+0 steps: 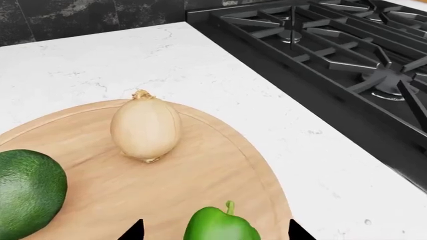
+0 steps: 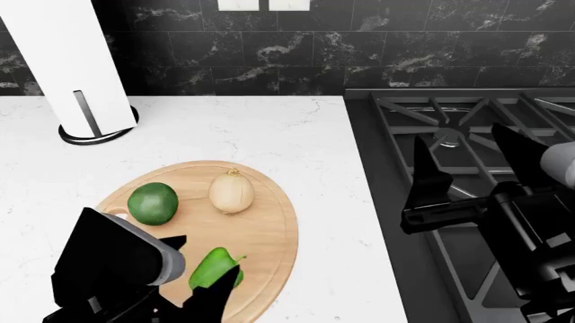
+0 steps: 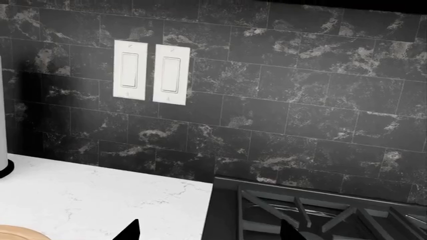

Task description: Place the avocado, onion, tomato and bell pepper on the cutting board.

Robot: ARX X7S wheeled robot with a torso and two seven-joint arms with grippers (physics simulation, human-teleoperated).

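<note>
White marble forms the bench (image 2: 225, 128), which is backed by a black marbled tile wall (image 3: 300, 100) carrying two white switches (image 3: 151, 72), and a black gas hob (image 2: 467, 134) is set into it on the right-hand side. On the bench the round wooden cutting board (image 2: 269, 235) is laid, and three of the vegetables are seen on it: the onion (image 2: 231, 192) is stood upright toward the far side, the dark green avocado (image 2: 153, 203) is placed just beside it and apart from it, and the bell pepper (image 2: 214, 267) is found at the near edge. The left fingers (image 1: 213, 234) are spread wide, with the bell pepper lying between the two dark tips but touched by neither in the left wrist view; nothing is held. The onion is located beyond those fingers, further out on the board, and the avocado is off to their outer side. The right fingers (image 2: 476, 158) are held open and empty above the hob grates, well apart from the board. A white paper towel roll (image 2: 72, 60) in a black holder is stood at the far left of the bench. The tomato is not shown in any view.
</note>
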